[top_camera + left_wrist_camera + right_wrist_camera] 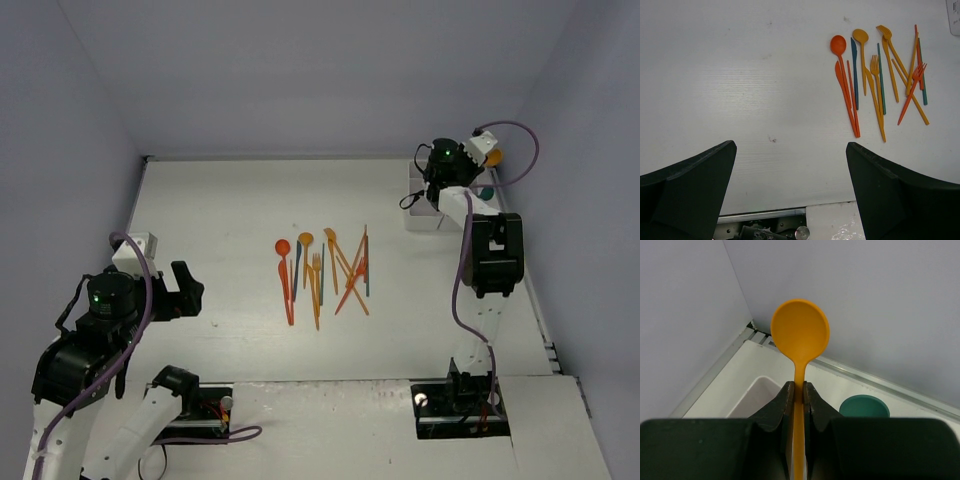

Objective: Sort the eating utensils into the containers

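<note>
Several eating utensils (322,270), orange, red and teal, lie in a loose bunch mid-table; in the left wrist view the utensils (875,82) spread ahead and to the right. My left gripper (186,290) hovers open near the left edge, its jaws (790,146) wide over bare table. My right gripper (487,152) is raised at the far right corner, shut on the handle of an orange spoon (800,330) whose bowl points up past the fingertips. Below it sit the white containers (422,212), with one compartment wall (756,392) showing. A teal round shape (864,406) shows beside it.
Grey walls close in on the table's back and sides. A metal rail (880,380) runs along the far edge by the containers. The table's near edge and the left arm's base hardware (770,230) lie just under the left gripper.
</note>
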Controlling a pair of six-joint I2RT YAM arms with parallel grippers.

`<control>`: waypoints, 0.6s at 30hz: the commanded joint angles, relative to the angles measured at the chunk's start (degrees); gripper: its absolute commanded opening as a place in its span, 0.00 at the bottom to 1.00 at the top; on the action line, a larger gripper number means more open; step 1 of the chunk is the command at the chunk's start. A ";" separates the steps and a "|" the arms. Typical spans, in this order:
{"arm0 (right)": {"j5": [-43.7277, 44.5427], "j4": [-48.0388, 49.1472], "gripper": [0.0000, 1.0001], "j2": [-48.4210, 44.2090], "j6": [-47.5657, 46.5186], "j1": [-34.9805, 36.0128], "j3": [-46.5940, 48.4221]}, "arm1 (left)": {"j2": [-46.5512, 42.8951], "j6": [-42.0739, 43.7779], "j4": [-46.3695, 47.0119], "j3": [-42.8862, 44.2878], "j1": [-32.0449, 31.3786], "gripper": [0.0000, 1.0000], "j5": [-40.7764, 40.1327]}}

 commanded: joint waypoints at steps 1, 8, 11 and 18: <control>3.71 4.85 0.05 -0.78 2.27 -0.18 1.89 | 0.17 -0.35 2.78 2.00 -0.35 0.90 -0.75; 3.44 4.85 0.09 -1.59 3.68 0.43 -1.33 | 0.06 -1.00 2.78 1.65 -0.35 0.90 -0.41; 3.39 4.85 0.11 -2.26 4.42 0.59 -3.20 | -0.57 -1.56 2.78 1.37 -0.35 0.90 -0.17; 3.37 4.76 0.21 -3.52 4.99 1.68 -5.57 | -2.98 -2.34 2.53 0.69 -0.35 0.90 0.88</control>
